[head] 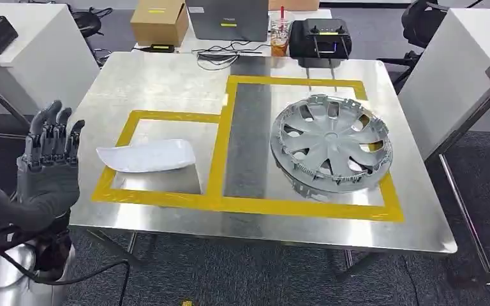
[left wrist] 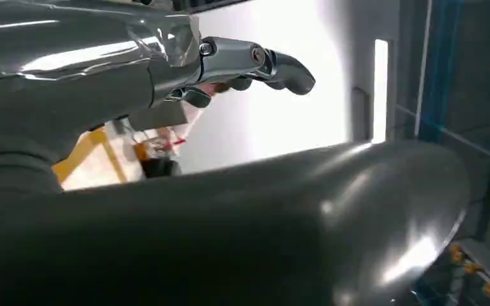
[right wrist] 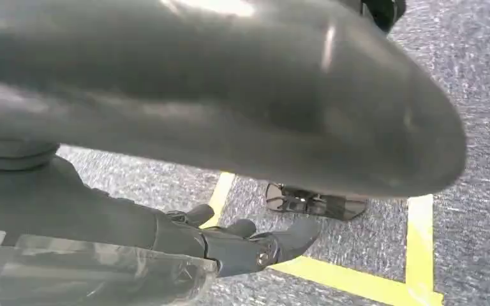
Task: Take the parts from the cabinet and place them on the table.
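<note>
Two parts lie on the steel table (head: 166,80), each inside a frame of yellow tape (head: 226,150). At the near left, off the table's left edge, the left hand (head: 46,167) is raised with its fingers straight up and apart, palm toward the head camera, holding nothing; the left wrist view shows its fingers (left wrist: 274,64) stretched out against a bright wall. Just right of that hand, in the left frame, lies the white cover (head: 147,155), a long curved shell, flat on the steel, apart from the hand. Right of it, past the tape strip that splits the frames, the grey hubcap (head: 332,144) sits in the right frame, its near right rim over the tape. At the far edge, from left to right, stand a cardboard box (head: 159,21), a grey case (head: 228,18), a drink cup (head: 280,35) and a black controller (head: 320,38). The right hand (right wrist: 242,245) hangs over grey carpet (right wrist: 472,127) marked with yellow lines, fingers loosely extended and apart, nothing in it.
</note>
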`<state>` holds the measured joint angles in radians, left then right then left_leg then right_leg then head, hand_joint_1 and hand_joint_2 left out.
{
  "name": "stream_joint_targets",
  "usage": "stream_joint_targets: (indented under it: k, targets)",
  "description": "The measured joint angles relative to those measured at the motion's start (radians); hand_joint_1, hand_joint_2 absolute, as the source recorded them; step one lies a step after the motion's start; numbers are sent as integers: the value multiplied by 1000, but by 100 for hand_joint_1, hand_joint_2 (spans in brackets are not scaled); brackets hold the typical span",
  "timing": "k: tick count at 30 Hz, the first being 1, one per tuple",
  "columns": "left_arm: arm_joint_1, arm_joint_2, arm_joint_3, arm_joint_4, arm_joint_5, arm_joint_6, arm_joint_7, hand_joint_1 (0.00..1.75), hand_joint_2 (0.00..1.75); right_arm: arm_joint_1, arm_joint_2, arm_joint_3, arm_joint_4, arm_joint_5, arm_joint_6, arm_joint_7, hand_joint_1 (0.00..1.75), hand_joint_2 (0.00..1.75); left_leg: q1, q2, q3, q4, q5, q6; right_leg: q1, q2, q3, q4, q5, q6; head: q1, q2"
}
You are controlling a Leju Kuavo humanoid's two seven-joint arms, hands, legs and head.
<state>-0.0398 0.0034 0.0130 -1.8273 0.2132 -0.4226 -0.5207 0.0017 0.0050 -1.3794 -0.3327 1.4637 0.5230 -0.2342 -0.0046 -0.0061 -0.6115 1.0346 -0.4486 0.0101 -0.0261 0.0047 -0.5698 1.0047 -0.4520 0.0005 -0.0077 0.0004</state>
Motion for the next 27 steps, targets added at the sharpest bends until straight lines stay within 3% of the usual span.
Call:
stream_joint_targets:
  k: [1,2,3,4,5,6,7,8,9,10,11,13,14,15,16,18,19,20,21,22,23,24,26,27]
  targets:
    - [16,5,15,-2,-3,5,0,0,0,2,8,-4,-17,3,7,1,0,0,4,0,-16,48,-47,-7,0,0,-5,0,4,-6,-8,0]
    - [35,8,32,-5,-6,11,0,0,0,5,15,-8,-33,6,16,1,0,0,9,0,-47,139,-106,-15,1,-1,-14,1,11,-8,-10,0]
    - [55,9,46,-7,-9,16,0,0,0,8,23,-13,-45,8,23,1,0,0,12,1,-73,217,-147,-19,3,-2,-23,1,16,-9,-10,0]
    - [75,9,61,-10,-14,17,0,0,0,10,26,-18,-66,11,32,1,0,0,14,1,-88,273,-173,-22,4,-2,-32,1,24,-10,-11,0]
    - [92,10,79,-11,-16,17,0,0,0,13,37,-21,-87,16,50,1,0,0,15,1,-81,286,-176,-22,5,-2,-41,2,30,-8,-11,0]
    - [108,9,97,-15,-24,18,0,0,0,16,42,-24,-112,23,66,1,0,0,16,1,-44,241,-157,-21,5,-2,-49,2,37,-5,-11,0]
    - [121,8,119,-19,-36,18,1,0,0,18,58,-31,-151,34,92,1,0,0,16,1,13,159,-128,-18,5,-2,-56,2,44,-2,-11,0]
    - [132,8,135,-21,-42,17,1,0,0,18,64,-37,-176,39,107,1,0,0,16,1,73,69,-101,-16,5,-2,-61,2,50,0,-12,0]
    - [140,6,158,-22,-51,15,1,0,0,18,78,-46,-208,47,125,1,0,0,14,2,146,-48,-93,-9,5,-2,-65,2,59,5,-11,0]
    - [149,4,176,-21,-58,12,0,0,0,19,84,-51,-234,51,134,1,0,0,10,2,133,-26,-95,-6,6,-3,-60,-13,71,11,-8,0]
    - [154,2,193,-24,-61,9,-3,0,0,19,93,-56,-254,55,143,1,0,0,3,2,128,-48,-75,5,7,-3,-59,-12,74,17,-13,0]
    - [163,-1,228,-17,-88,8,2,0,0,17,107,-70,-295,66,161,0,0,0,-4,3,119,-41,-68,18,2,-5,-57,-18,86,31,-14,0]
    - [167,-4,251,-6,-105,7,10,0,0,18,120,-79,-320,72,170,0,0,0,-4,3,114,-49,-53,26,4,-5,-59,-27,99,39,-13,0]
    - [169,-7,267,5,-114,6,12,0,0,16,125,-85,-334,78,178,0,0,0,7,5,110,-59,-35,33,2,-6,-64,-16,93,37,-13,0]
    - [170,-12,297,30,-128,-2,11,0,0,16,135,-96,-355,86,186,-2,0,0,4,7,95,-62,-19,42,3,-5,-81,16,35,25,-11,0]
    - [178,-19,337,57,-139,-13,6,0,0,16,143,-107,-380,96,193,-3,0,0,2,7,65,-61,5,47,3,-5,-123,158,-84,7,-10,0]
    - [180,-21,349,66,-141,-17,6,0,0,15,146,-111,-390,98,194,-4,0,0,-1,7,53,-60,17,49,3,-5,-139,231,-121,7,-10,0]
    - [182,-25,360,77,-142,-20,6,0,0,13,149,-117,-400,99,195,-5,0,0,-3,7,33,-57,32,49,3,-5,-143,296,-138,15,-10,0]
    - [184,-29,368,84,-142,-21,6,0,0,12,151,-119,-407,100,195,-6,0,0,-5,6,17,-57,43,49,3,-5,-125,304,-128,24,-10,0]
    - [185,-31,375,89,-145,-24,7,0,0,10,154,-121,-412,101,195,-6,0,0,-6,6,4,-56,52,48,4,-5,-89,274,-109,33,-10,0]
    - [184,-35,383,94,-153,-25,14,0,0,9,156,-122,-419,103,195,-6,0,0,-8,5,-10,-53,62,46,6,-5,-21,190,-82,40,-10,0]
    - [184,-37,391,100,-164,-21,29,0,0,6,156,-123,-424,105,195,-6,0,0,-9,5,-20,-52,72,44,9,-5,53,89,-69,36,-10,0]
    - [184,-40,416,130,-184,-17,56,0,0,-2,153,-124,-426,107,191,-4,0,0,-15,6,-31,-46,87,35,19,-6,147,-58,-96,18,-10,0]
    - [184,-42,430,151,-199,-18,66,0,0,-3,153,-126,-426,108,186,-3,0,0,-13,10,-27,-52,96,28,20,-5,129,-47,-84,17,-16,0]
